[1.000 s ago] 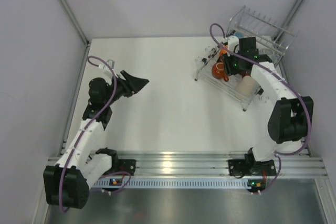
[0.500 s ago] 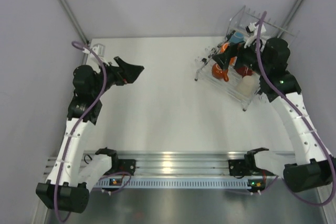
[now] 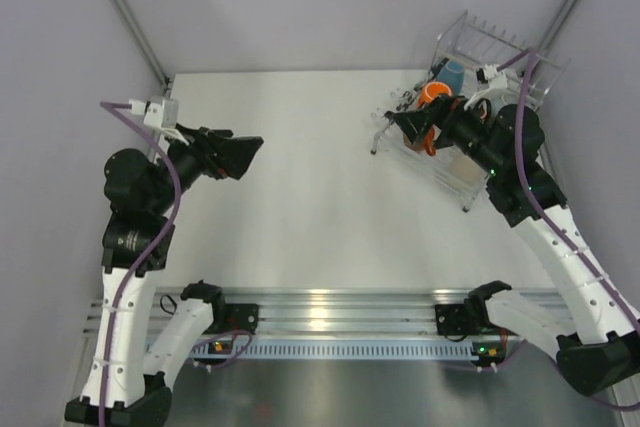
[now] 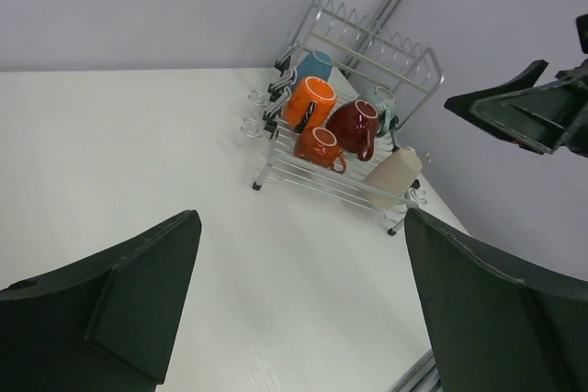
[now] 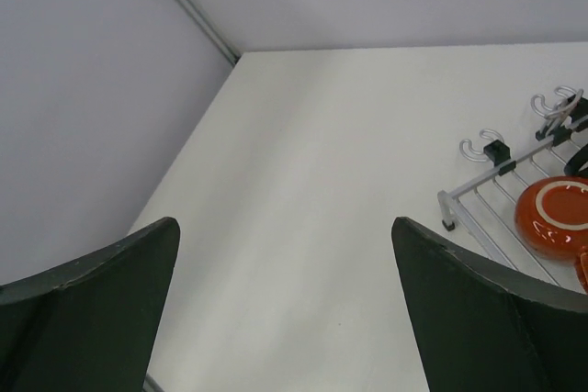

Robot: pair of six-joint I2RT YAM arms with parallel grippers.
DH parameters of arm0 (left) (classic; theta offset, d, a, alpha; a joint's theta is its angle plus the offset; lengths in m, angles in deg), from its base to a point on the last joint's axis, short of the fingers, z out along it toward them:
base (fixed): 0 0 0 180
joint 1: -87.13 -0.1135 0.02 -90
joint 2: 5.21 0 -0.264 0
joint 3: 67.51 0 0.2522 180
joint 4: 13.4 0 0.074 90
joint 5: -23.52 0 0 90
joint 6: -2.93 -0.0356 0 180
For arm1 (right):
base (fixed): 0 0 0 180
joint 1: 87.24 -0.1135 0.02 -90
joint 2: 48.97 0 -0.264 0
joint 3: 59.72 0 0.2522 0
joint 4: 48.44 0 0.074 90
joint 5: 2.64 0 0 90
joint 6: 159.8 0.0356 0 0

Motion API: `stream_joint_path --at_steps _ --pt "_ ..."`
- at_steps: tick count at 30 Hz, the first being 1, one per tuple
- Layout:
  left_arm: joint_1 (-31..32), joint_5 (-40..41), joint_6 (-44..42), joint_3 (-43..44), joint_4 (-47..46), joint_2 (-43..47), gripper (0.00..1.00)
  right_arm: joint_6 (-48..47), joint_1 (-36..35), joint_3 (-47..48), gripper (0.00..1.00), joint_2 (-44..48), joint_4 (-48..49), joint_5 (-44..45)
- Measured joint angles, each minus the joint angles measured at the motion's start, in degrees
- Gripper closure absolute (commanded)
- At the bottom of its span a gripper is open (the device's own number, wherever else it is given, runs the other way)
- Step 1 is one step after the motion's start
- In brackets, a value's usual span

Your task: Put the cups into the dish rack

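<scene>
- Both arms had climbed higher than they were a moment before. The black two-finger right gripper [image 3: 412, 125] had pulled back from the middle of the rack to hang over its near-left corner. The black two-finger left gripper [image 3: 228, 154] had drifted a little nearer and to the left.
- At the left gripper, the fingers stood spread wide with nothing between them, high above the left part of the white table [image 3: 320, 207].
- At the right gripper, the fingers were just as wide apart and just as empty.
- At the far right corner of the table stood the silvery wire dish rack [image 4: 369, 40], with all six cups resting in it.
- Farthest back sat the light blue cup [image 4: 314, 65], with the tall orange cup [image 4: 310, 102] just beside it on the nearer side.
- On the rack's left edge, the small orange cup [image 4: 319, 146] with a pale ring on its base leaned against the dark red mug [image 4: 354, 128].
- Behind the red one sat the grey mug [image 4: 381, 99].
- Nearest of all, the beige handleless tumbler [image 4: 395, 174] lay tipped at the rack's near end.
</scene>
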Motion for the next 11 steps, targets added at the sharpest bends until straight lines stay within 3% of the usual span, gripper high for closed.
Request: stream_joint_path --at_steps 11 --pt "0.0 0.2 0.0 0.0 0.7 4.6 0.02 1.0 -0.1 -1.0 0.00 -1.5 -3.1 4.9"
